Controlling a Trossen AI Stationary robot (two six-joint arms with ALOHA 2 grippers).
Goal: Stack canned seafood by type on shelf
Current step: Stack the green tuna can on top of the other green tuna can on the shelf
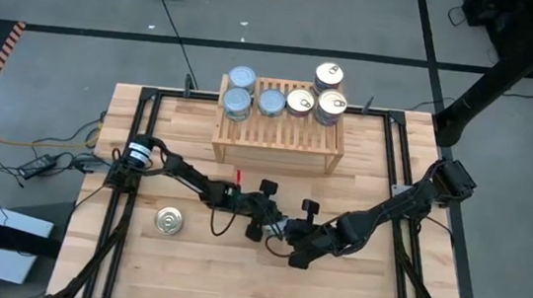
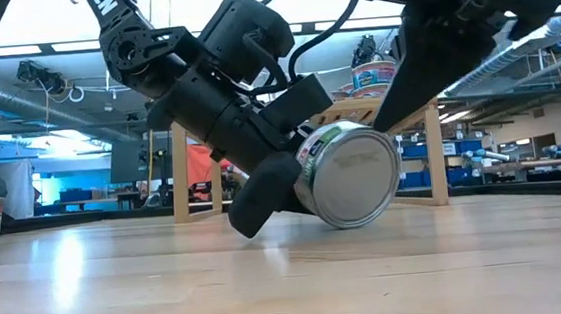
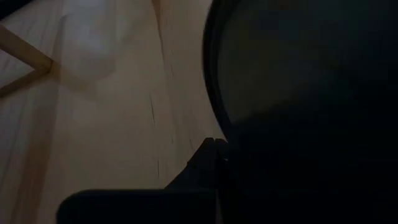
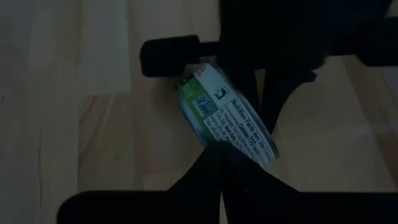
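Shelf [image 1: 278,130] as landmark: it stands at the far middle of the tabletop [image 1: 361,288], its slatted top carrying tins in two groups, silvery-blue lidded ones [image 1: 241,77] toward its left end and golden pull-tab ones [image 1: 329,74] toward its right end, some stacked. One more golden-lidded tin [image 1: 170,221] sits alone on the planks, well in front of the shelf's left corner and near the left arm's base. Bare planks lie open in front of the shelf along the near edge and toward the right side.

Both arms stretch low and inward, meeting in front of the shelf's middle. There a green-labelled tin [image 2: 347,174] lies tipped on its side, rim touching the wood. The left gripper [image 1: 258,215] has its fingers closed, pressed against the tin's wall. The right gripper [image 1: 289,241] is likewise closed, just beside the same tin; whether either truly clamps it cannot be told.
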